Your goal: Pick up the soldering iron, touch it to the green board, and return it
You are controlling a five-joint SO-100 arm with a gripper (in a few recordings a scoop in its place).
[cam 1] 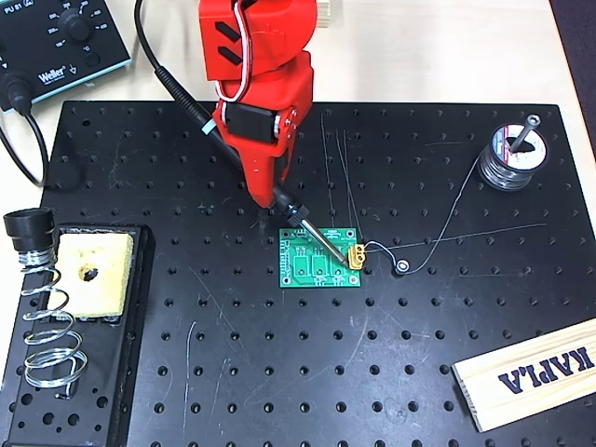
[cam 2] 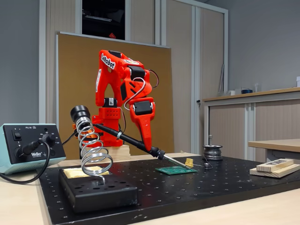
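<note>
gripping the soldering iron [cam 1: 244, 168] (handle slanting), the pincer [cam 1: 270, 191] holds its tip on the green board [cam 1: 321, 259]

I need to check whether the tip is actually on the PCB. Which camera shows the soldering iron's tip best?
The overhead view: the soldering iron runs diagonally and its silver tip ends over the green board near the yellow connector. The fixed view shows the iron side-on, its tip slanting down to the board's far edge; contact is unclear.

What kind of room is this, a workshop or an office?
Probably an electronics lab or workshop bench. A Weller soldering station sits at the table's edge, a spool of solder wire stands on the black perforated board, and the red gripper holds a soldering iron.
</note>
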